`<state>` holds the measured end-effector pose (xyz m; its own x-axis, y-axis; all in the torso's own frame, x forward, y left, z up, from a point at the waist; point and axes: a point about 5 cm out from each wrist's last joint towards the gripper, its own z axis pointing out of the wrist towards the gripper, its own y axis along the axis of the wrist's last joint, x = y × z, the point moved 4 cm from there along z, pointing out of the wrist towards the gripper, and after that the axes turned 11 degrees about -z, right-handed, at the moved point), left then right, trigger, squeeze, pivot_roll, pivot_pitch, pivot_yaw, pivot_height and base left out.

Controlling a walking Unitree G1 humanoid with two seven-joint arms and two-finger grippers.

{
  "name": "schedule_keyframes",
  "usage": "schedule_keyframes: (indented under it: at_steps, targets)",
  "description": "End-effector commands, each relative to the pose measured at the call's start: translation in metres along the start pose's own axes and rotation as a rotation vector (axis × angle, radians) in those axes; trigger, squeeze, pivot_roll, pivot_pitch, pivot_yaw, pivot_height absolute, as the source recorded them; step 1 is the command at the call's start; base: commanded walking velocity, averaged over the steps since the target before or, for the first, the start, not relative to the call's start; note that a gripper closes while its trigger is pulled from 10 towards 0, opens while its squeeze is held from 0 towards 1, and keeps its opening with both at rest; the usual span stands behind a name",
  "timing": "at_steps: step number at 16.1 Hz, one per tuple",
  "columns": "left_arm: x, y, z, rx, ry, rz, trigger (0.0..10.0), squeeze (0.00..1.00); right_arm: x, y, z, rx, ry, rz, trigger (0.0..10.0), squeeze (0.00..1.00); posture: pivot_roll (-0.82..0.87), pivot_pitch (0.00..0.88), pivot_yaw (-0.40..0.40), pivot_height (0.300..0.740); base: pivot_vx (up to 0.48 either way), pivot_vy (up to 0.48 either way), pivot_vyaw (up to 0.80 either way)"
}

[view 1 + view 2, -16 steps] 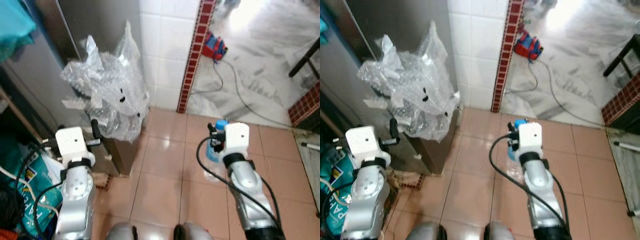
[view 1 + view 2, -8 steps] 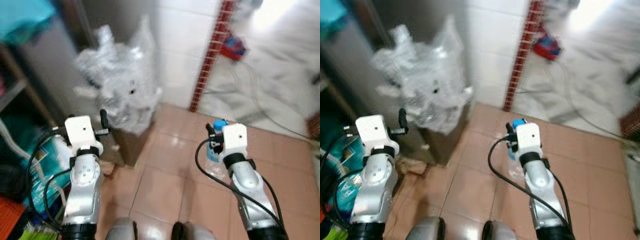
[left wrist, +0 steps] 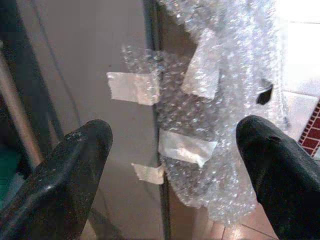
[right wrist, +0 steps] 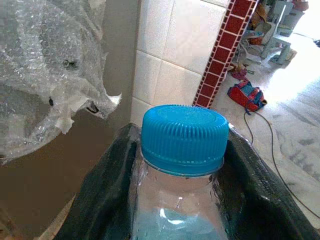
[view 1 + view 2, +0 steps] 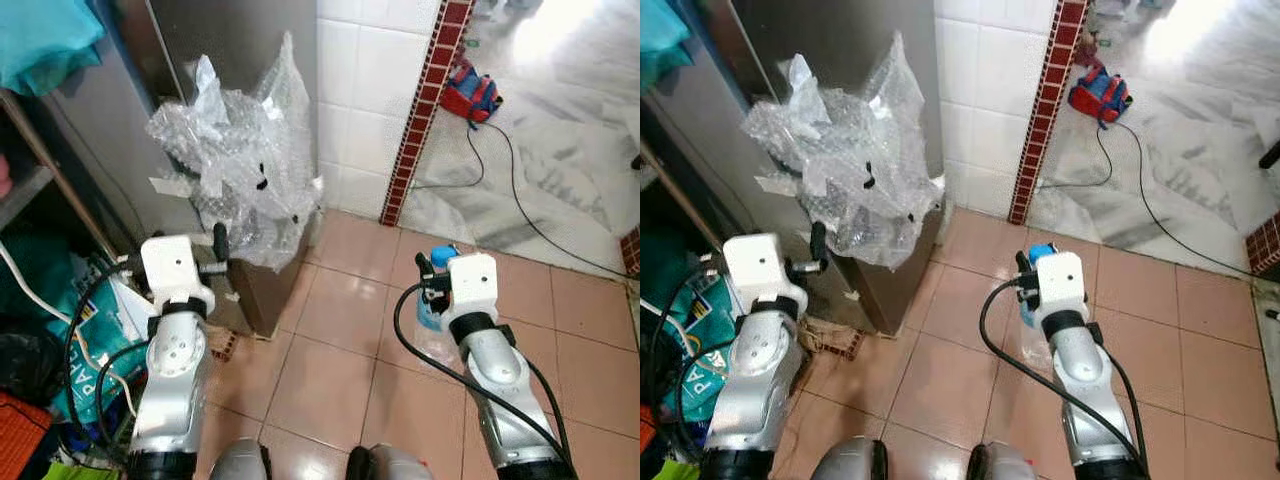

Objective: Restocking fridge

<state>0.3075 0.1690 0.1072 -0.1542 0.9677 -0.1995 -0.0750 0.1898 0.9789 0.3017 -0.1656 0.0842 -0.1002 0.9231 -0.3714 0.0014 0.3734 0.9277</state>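
The restocking looks to be at an early-to-middle stage: one item is in hand, but nothing is seen going onto a shelf yet. The right gripper (image 5: 432,285) is clamped on a clear plastic water bottle with a ridged blue screw cap (image 4: 183,137), its two black fingers pressing the shoulders of the bottle on either side just below the cap. The bottle is carried low in front of the robot's right side, above the pink floor tiles (image 5: 330,370), well apart from the tall grey metal fridge cabinet (image 5: 850,40) that stands ahead and to the left. Its long axis runs upright across the gripper's fingers, cap end up; from the head views it seems roughly plumb, though the arm hides most of the body. The left gripper (image 3: 172,150) is empty with its fingers spread wide, held just before the crumpled sheet of clear bubble wrap (image 5: 235,165) taped to the cabinet's corner edge. Still to do, as far as can be judged: get the fridge open, bring the bottle to a shelf, and set it down.
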Motion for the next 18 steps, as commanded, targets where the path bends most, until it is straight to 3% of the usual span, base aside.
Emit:
schedule_keyframes:
  at_steps: [1, 5, 10, 14, 18]
  targets:
    - [0.004, 0.001, -0.002, 0.002, 0.001, -0.004, 10.0, 0.00, -0.005, 0.003, -0.001, -0.016, -0.024, 0.002, 10.0, 0.00, 0.03, 0.093, 0.003, 0.740, 0.270, 0.398, 0.00]
    - [0.005, -0.002, -0.005, 0.012, -0.004, -0.001, 10.0, 0.00, -0.005, 0.001, 0.000, -0.004, -0.026, 0.016, 10.0, 0.00, 0.04, 0.091, 0.001, 0.740, 0.270, 0.398, 0.00]
    - [0.003, -0.004, -0.009, 0.020, -0.023, -0.012, 10.0, 0.00, -0.005, 0.001, 0.001, -0.006, -0.027, 0.019, 10.0, 0.00, 0.04, 0.092, 0.001, 0.740, 0.000, 0.000, -0.25]
    - [-0.013, -0.003, -0.011, 0.017, -0.115, -0.005, 10.0, 0.00, -0.004, 0.001, 0.001, -0.002, -0.028, 0.018, 10.0, 0.00, 0.04, 0.092, -0.001, 0.740, 0.000, 0.000, 0.00]
    - [-0.020, -0.006, -0.012, 0.036, -0.161, -0.009, 10.0, 0.00, -0.004, 0.000, 0.001, 0.000, -0.026, 0.015, 10.0, 0.00, 0.04, 0.095, -0.004, 0.740, 0.000, 0.000, -0.72]
